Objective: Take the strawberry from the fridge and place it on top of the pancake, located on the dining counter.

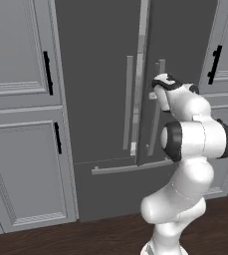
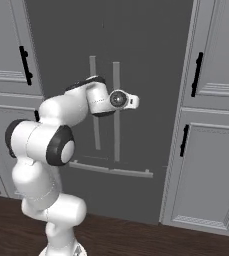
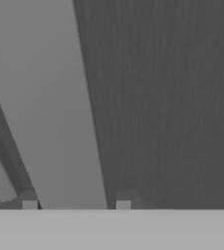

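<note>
Tool (image 3: 76,205) seemingly clamped on the fridge's (image 1: 100,74) upright right-door handle (image 3: 50,112).

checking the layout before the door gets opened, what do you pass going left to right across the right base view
Left cabinet's black handle → robot arm's elbow → fridge's left bar handle → fridge's right bar handle, with the gripper at it → right cabinets' black handles.

Kitchen: fridge (image 1: 105,99) between panelled cabinets (image 1: 21,114)
</note>
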Available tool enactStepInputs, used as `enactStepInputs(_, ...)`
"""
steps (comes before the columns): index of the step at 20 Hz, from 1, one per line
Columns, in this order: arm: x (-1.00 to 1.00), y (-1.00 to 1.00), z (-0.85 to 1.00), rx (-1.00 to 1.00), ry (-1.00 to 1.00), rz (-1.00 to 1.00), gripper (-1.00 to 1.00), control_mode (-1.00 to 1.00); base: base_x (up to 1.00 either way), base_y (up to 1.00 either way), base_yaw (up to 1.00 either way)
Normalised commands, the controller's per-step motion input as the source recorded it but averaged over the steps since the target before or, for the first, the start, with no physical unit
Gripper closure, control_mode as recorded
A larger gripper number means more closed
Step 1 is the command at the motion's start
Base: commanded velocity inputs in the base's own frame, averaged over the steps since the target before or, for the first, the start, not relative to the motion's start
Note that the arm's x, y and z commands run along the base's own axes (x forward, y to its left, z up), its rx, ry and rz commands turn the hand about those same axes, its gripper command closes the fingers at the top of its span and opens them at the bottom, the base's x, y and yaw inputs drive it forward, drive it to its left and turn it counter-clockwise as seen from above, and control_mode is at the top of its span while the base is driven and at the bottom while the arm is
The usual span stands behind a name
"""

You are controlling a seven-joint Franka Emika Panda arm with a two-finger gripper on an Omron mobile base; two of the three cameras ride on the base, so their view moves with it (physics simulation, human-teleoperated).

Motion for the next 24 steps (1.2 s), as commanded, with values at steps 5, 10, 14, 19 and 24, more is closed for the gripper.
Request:
enactStepInputs(5,-1.0,-0.97,0.16,0.12,0.04,0.0,1.0,-1.0,0.0,0.0,0.0)
enactStepInputs(10,-1.0,-1.0,0.04,0.11,0.05,0.0,1.0,-1.0,0.0,0.0,0.0)
enactStepInputs(14,-0.97,-1.0,0.0,0.02,0.05,0.0,1.0,-1.0,0.0,0.0,0.0)
enactStepInputs(19,-0.19,-0.88,0.17,0.07,0.06,0.0,-1.0,-1.0,0.0,0.0,0.0)
enactStepInputs(24,0.0,-0.06,0.02,0.0,-0.01,0.03,-1.0,-1.0,0.0,0.0,0.0)
